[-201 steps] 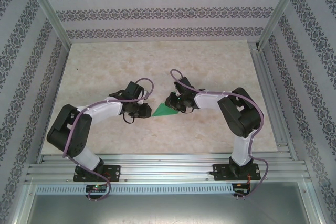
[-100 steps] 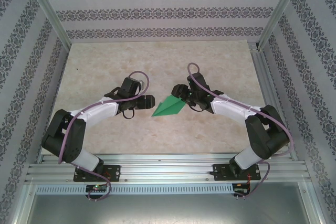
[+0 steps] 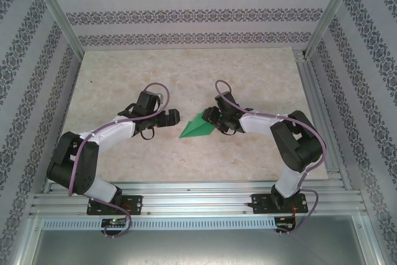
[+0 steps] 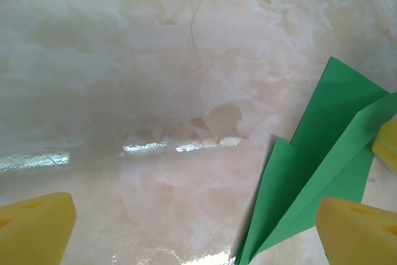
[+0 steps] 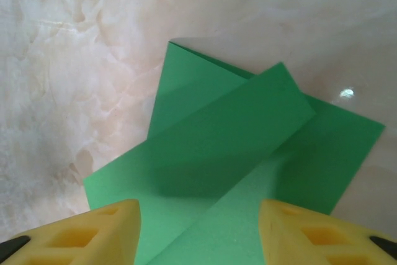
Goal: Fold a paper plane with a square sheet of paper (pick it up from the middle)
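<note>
My left pincer (image 4: 197, 228) gapes empty beside the paper plane (image 4: 322, 172); my right pincer (image 5: 208, 234) stands half-open astride its wide end, gripping nothing. I'd close squarely on its middle crease

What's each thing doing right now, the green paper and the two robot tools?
paper plane: folded into a pointed dart, lying on the table.
left tool: open, holding nothing, just beside the plane's pointed end.
right tool: open, fingers apart over the plane's wide end.
</note>
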Robot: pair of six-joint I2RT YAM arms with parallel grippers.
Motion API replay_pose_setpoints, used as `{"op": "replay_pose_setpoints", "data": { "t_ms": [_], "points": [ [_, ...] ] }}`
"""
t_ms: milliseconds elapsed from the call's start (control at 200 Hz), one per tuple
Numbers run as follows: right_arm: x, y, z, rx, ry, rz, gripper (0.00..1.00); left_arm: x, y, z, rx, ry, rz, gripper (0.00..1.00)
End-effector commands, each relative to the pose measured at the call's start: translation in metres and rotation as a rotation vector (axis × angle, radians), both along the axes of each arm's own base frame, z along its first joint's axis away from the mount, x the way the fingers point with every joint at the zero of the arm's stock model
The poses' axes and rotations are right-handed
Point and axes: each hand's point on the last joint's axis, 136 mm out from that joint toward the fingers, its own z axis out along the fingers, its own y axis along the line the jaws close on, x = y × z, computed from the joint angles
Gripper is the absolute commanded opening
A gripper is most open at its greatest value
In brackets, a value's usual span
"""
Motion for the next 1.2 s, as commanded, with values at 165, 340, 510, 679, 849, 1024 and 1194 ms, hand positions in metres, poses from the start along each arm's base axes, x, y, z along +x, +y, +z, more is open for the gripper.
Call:
{"op": "replay_pose_setpoints", "data": {
  "t_ms": [165,340,510,679,849,1024,1194],
  "points": [
    [0.022,0.029,0.011,0.107,-0.062,0.025,0.46,0.003,-0.006,0.016,-0.110,-0.028,-0.024,1.00],
    [0.032,0.042,0.021,0.222,-0.157,0.047,0.39,-0.003,-0.010,0.015,-0.201,0.007,-0.041,1.00],
    [0.036,0.051,0.026,0.279,-0.207,0.075,0.20,-0.010,-0.015,0.015,-0.290,0.046,-0.059,1.00],
    [0.038,0.055,0.067,0.357,-0.326,0.112,0.04,-0.017,-0.020,0.022,-0.360,0.063,-0.080,1.00],
    [0.027,0.055,0.136,0.460,-0.472,0.194,0.05,-0.022,-0.038,0.056,-0.502,0.025,-0.165,1.00],
    [0.011,0.056,0.180,0.549,-0.520,0.253,0.06,-0.022,-0.050,0.099,-0.611,-0.057,-0.226,1.00],
    [0.002,0.061,0.206,0.617,-0.542,0.296,0.08,-0.024,-0.062,0.134,-0.738,-0.101,-0.295,1.00]
  ]
}}
